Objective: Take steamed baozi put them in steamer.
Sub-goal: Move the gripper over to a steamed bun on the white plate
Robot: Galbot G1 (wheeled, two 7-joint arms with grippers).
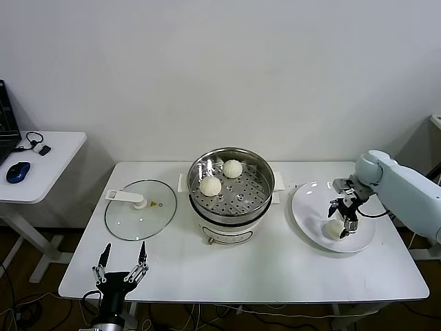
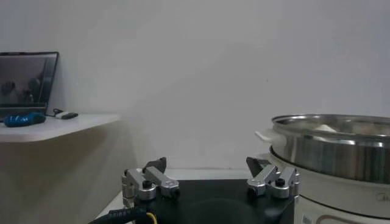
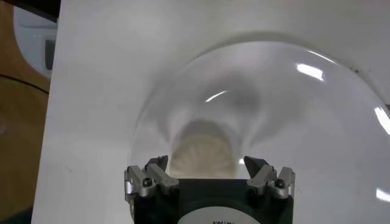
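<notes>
The steel steamer (image 1: 242, 198) stands mid-table on its white pot and holds two cream baozi (image 1: 211, 186) (image 1: 233, 168). One more baozi (image 1: 334, 229) lies on the white plate (image 1: 310, 210) at the right. My right gripper (image 1: 343, 215) hovers just over that bun, open, its fingers either side and apart from it. The right wrist view shows the same baozi (image 3: 204, 149) between the open right gripper (image 3: 206, 163) tips. My left gripper (image 1: 124, 252) is parked open at the table's front left corner. From the left wrist, the left gripper (image 2: 207, 165) faces the steamer (image 2: 329, 146) side-on.
A flat glass lid (image 1: 140, 209) lies left of the steamer. A small side table (image 1: 48, 158) at the far left carries a blue mouse (image 1: 18, 172). The plate's rim (image 3: 341, 122) curves round the bun close to the table's right edge.
</notes>
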